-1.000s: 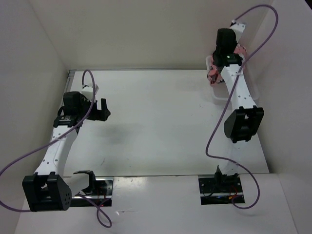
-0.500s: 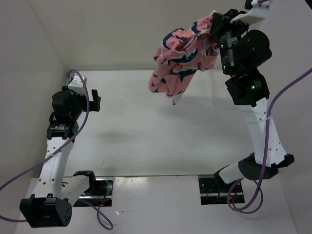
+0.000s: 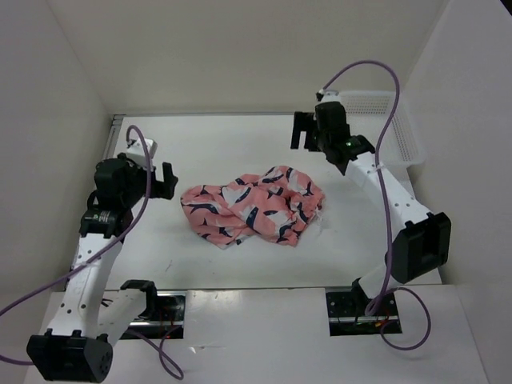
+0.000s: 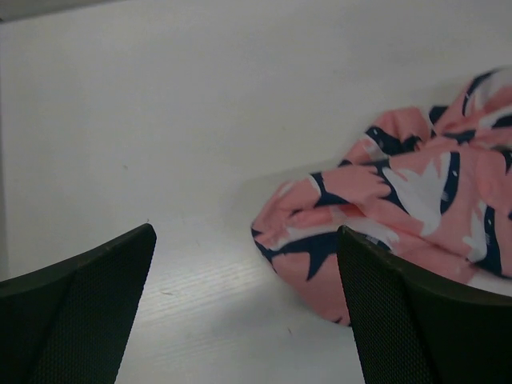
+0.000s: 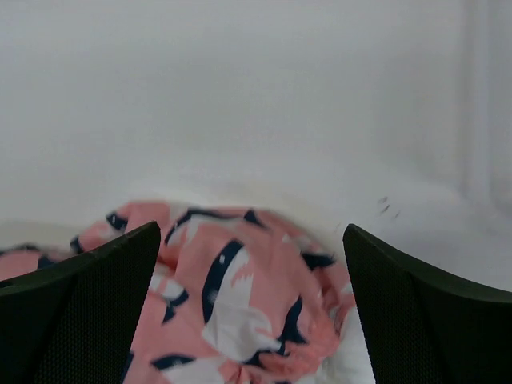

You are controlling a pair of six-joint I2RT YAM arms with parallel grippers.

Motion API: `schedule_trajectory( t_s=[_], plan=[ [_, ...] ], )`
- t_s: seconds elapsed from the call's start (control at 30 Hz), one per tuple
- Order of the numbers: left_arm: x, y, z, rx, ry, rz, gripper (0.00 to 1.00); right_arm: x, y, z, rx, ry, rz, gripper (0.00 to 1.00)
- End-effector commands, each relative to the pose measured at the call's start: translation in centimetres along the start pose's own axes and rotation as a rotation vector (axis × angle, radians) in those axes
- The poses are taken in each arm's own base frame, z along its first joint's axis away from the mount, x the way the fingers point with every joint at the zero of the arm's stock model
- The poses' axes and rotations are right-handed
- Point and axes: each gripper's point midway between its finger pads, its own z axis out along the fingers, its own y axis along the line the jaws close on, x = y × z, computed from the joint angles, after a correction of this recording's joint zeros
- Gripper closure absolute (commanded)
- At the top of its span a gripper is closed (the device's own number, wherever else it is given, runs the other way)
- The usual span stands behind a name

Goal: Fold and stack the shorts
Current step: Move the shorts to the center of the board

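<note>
The right hand (image 3: 306, 138) has dropped the shorts (image 3: 252, 206). They lie crumpled between it and the left hand (image 3: 162, 181), both spread wide. Folding can start.

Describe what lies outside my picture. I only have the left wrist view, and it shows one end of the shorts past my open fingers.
Observer: The shorts lie in one crumpled, unfolded heap in the middle of the table, between the two arms.
Operator: Locate the right hand for me.
Observer: The right hand is open and holds nothing. It sits beyond the far right edge of the heap, apart from the fabric.
</note>
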Motion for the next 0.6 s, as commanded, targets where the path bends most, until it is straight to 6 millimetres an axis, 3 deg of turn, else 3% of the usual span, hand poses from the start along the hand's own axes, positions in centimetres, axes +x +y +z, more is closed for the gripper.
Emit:
schedule_trajectory(
  t_s=[0.0, 0.03, 0.07, 0.13, 0.17, 0.23, 0.27, 0.33, 0.37, 0.47, 0.53, 0.57],
  plan=[
    [5.3, -3.2, -0.3, 0.110, 0.166, -0.002, 0.00, 1.7, 3.2, -4.0, -0.150, 0.015, 0.079, 0.00],
    [6.9, -3.4, -0.1, 0.104, 0.203, 0.001, 0.00, 3.5, 3.8, -4.1, -0.164, 0.052, 0.079, 0.00],
    [8.2, -3.5, 0.4, 0.093, 0.246, 0.013, 0.00, 7.3, 4.6, -4.1, -0.171, 0.135, 0.084, 0.00],
    [9.2, -3.7, 1.0, 0.087, 0.282, 0.025, 0.00, 11.0, 5.2, -4.7, -0.180, 0.221, 0.092, 0.04],
    [10.7, -3.8, 1.5, 0.087, 0.331, 0.028, 0.00, 14.0, 5.7, -5.7, -0.191, 0.283, 0.079, 0.06],
    [10.9, -3.8, 2.5, 0.086, 0.324, 0.028, 0.00, 17.2, 6.7, -7.0, -0.202, 0.351, 0.098, 0.12],
    [11.7, -3.3, 3.1, 0.062, 0.344, 0.031, 0.00, 20.7, 7.3, -8.3, -0.208, 0.421, 0.059, 0.21],
    [11.1, -2.8, 4.3, 0.037, 0.298, 0.039, 0.00, 24.2, 8.0, -9.7, -0.210, 0.510, 0.066, 0.31],
    [11.6, -2.6, 4.7, 0.028, 0.304, 0.040, 0.00, 27.4, 7.8, -10.8, -0.197, 0.596, 0.027, 0.40],
    [11.8, -2.8, 5.4, 0.040, 0.316, 0.037, 0.00, 30.7, 8.9, -12.1, -0.185, 0.685, 0.026, 0.41],
    [11.9, -3.3, 5.9, 0.057, 0.314, 0.040, 0.00, 32.5, 8.8, -12.2, -0.139, 0.730, 0.020, 0.31],
    [12.9, -3.3, 6.2, 0.058, 0.338, 0.038, 0.00, 32.7, 8.6, -11.9, -0.118, 0.730, 0.020, 0.27]
  ],
)
